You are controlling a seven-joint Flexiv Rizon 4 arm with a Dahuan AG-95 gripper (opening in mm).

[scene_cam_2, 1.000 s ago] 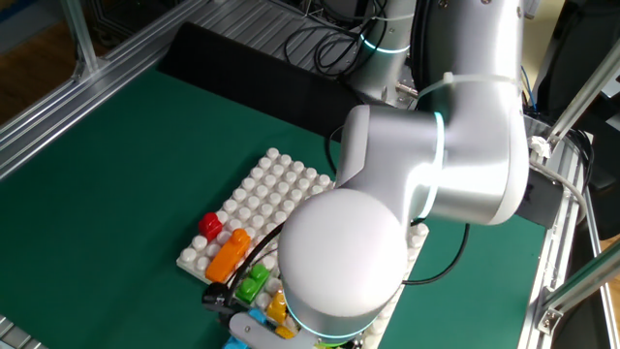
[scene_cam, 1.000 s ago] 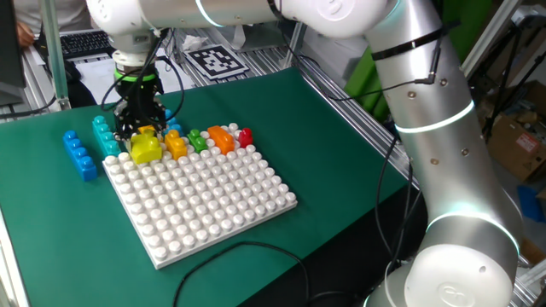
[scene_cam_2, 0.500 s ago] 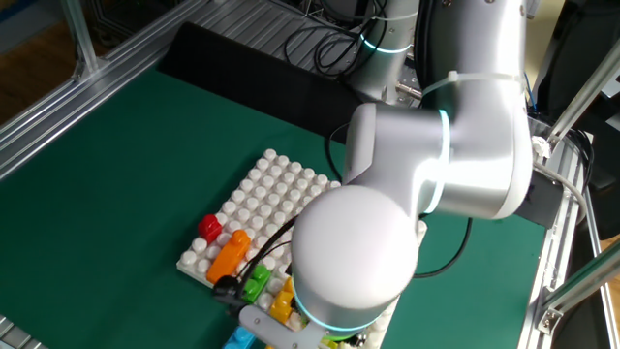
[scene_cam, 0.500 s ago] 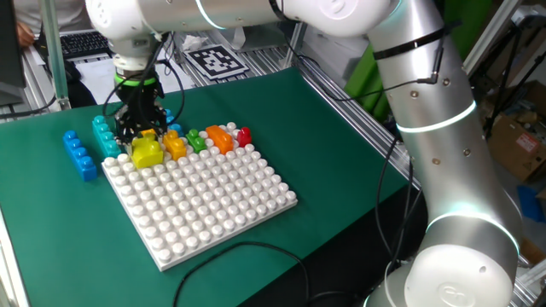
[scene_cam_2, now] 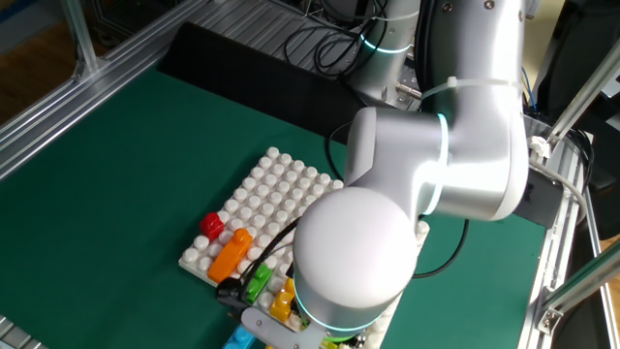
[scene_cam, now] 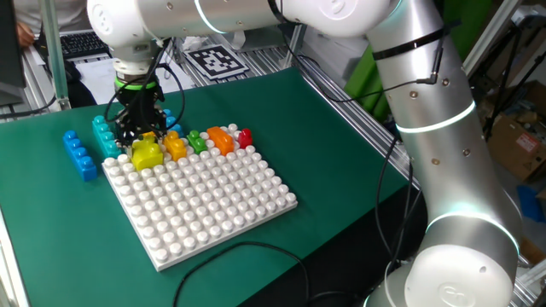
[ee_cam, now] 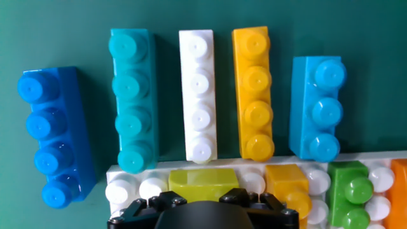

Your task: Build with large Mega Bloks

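Bloks: yellow-green block (scene_cam: 147,154) seated at baseplate (scene_cam: 205,209) corner, orange (scene_cam: 176,146), green (scene_cam: 198,141), red (scene_cam: 246,136) in the same edge row. Spares (ee_cam: 196,95) are laid on the mat. Judged light, rigid, glossy, slippery; best taken across flat sides. Gripper (scene_cam: 141,128) is poised over the block; whether it is held cannot be told.

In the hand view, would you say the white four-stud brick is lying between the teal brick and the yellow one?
Yes, the white brick lies on the green cloth with the teal brick on one side and the yellow brick on the other.

Robot lab: alu frame (scene_cam: 53,51), fiducial tag (scene_cam: 215,60)
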